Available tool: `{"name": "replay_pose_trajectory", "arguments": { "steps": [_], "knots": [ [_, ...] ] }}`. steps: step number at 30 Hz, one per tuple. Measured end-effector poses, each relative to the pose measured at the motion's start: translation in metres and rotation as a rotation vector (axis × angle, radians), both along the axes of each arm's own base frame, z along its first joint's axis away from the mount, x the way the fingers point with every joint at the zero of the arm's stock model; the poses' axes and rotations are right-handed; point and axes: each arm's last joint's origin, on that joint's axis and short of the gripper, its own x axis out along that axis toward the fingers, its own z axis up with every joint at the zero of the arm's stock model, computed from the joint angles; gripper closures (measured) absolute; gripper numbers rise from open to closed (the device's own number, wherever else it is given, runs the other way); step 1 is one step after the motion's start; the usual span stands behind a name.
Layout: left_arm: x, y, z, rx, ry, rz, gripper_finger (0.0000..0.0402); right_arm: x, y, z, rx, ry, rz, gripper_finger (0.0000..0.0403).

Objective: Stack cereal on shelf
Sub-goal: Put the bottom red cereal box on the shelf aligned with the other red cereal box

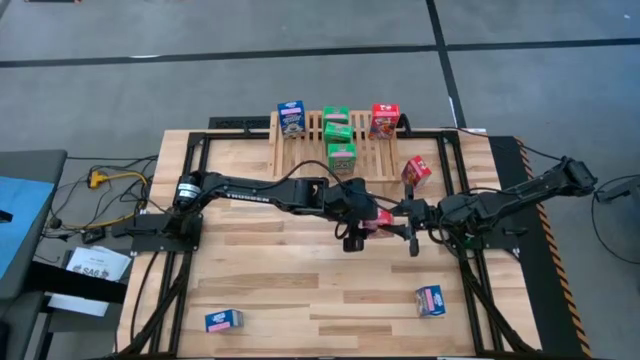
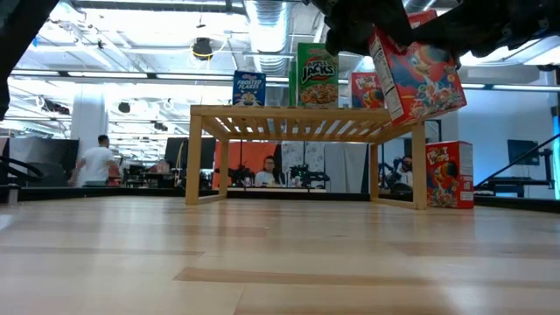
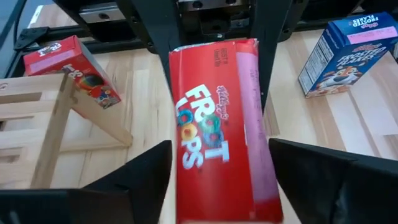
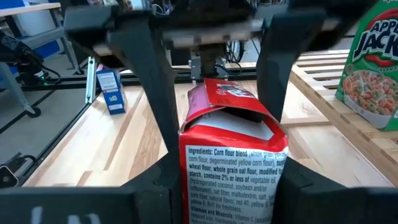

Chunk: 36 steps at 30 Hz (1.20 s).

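Note:
A red Froot Loops box (image 1: 378, 216) hangs in the air between my two grippers, in front of the light-wood shelf (image 1: 300, 150). My right gripper (image 1: 408, 215) reaches in from the table's right and is shut on the box. My left gripper (image 1: 357, 222) comes from the left and is open. Its fingers (image 3: 143, 180) stand on either side of the box's other end, and a small gap shows beside one finger. On the shelf stand a blue box (image 1: 290, 118), three green boxes (image 1: 338, 123) and a red box (image 1: 385, 120). My right gripper holds the red box by the end printed with the ingredients (image 4: 193, 186), pinched between its two fingers. The fingers come in level from the table's right and lie along the box. The box is lifted clear of the table and sits tilted in the low view (image 2: 416, 70).
Another red box (image 1: 416, 171) leans at the shelf's right legs. Two blue boxes lie near the table's near edge, one at the left (image 1: 224, 320) and one at the right (image 1: 431, 300). Bare wood lies between them. People move in the room behind the table.

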Motion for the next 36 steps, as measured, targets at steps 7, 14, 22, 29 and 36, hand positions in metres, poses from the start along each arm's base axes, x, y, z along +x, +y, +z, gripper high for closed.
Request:
{"name": "replay_pose_trajectory", "arguments": {
  "steps": [7, 14, 22, 29, 36],
  "knots": [
    [-0.039, 0.004, 0.045, 0.084, 0.029, 0.043, 0.0124, -0.002, -0.006, 0.003, -0.005, -0.019, -0.029, 0.0235],
    [-0.081, 0.009, 0.076, 0.115, 0.104, 0.097, 0.0123, -0.01, -0.026, 0.015, -0.104, -0.088, -0.132, 0.0234],
    [-0.12, 0.011, 0.086, 0.072, 0.135, 0.123, 0.0123, -0.032, -0.058, 0.034, -0.218, -0.214, -0.222, 0.0236],
    [-0.148, 0.012, 0.087, 0.031, 0.09, 0.153, 0.0123, -0.049, -0.092, 0.044, -0.268, -0.307, -0.207, 0.0238],
    [-0.163, 0.013, 0.082, 0.009, 0.054, 0.166, 0.0123, -0.057, -0.131, 0.039, -0.168, -0.287, -0.164, 0.0239]
  ]
}}
